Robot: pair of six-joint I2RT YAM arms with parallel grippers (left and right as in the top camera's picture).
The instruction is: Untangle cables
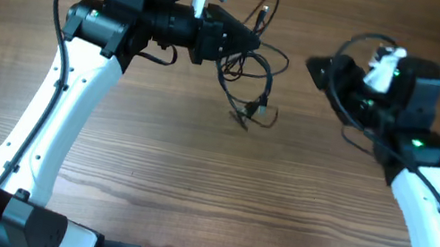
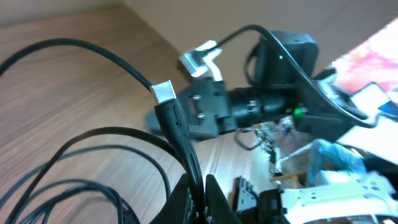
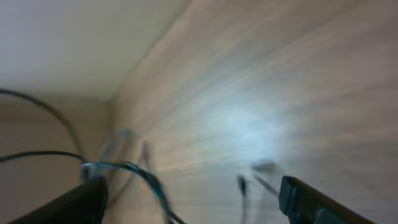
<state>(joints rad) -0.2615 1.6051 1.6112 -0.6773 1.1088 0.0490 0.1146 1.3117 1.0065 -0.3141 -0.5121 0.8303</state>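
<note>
Cables [image 1: 251, 75]: loose black loops in one tangle at the far middle of the desk [image 1: 191, 182]. Small plug tips [image 1: 251, 111] sit at the near edge of the tangle.
Left claw [image 1: 250, 45]: pressed together on one strand of the cables, at the upper left side of the tangle.
Left wrist view: the pinched strand rises out of the grip and ends in a silver plug [image 2: 165, 92]. Other loops curve away to the left over the wood.
Right claw [image 1: 324, 74]: spread wide, with nothing in its grip [image 3: 314, 202]. It points at the tangle from the right, near it but apart.
Right wrist view: blurred. Dark cable strands show against the wood in the gap between the two fingers, and a few thin strands show faintly at the left.
Arms: the left arm reaches in from the left side of the desk, and the right arm from the right side.
Loops lifted or resting: cannot tell which parts lie on the desk.
</note>
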